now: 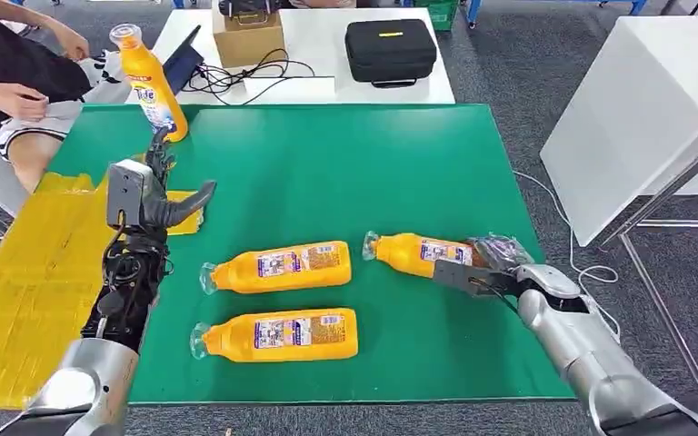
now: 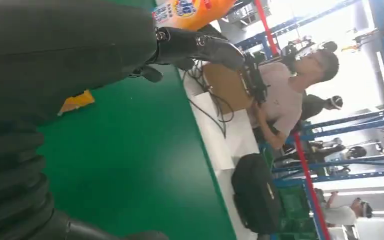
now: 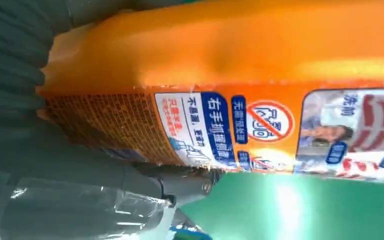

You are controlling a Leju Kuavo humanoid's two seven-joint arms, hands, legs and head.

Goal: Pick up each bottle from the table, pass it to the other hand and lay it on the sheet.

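Note:
Four orange detergent bottles are on the green mat (image 1: 373, 163). One stands upright (image 1: 150, 82) at the far left corner. Two lie side by side in the middle, one farther (image 1: 277, 266) and one nearer (image 1: 277, 334). A fourth bottle (image 1: 416, 252) lies to the right, cap pointing left, and my right hand (image 1: 489, 271) grips its base end. Up close, its label (image 3: 260, 125) sits against that hand (image 3: 80, 190), a finger under it. My left hand (image 1: 150, 195) is raised over the mat's left edge beside the yellow sheet (image 1: 27, 272), fingers (image 2: 200, 45) spread and holding nothing.
Behind the mat, a white table holds a black case (image 1: 389, 50), a cardboard box (image 1: 247, 36) and cables. A person (image 1: 9, 82) sits at the far left near the upright bottle. Another white table (image 1: 636, 109) stands to the right.

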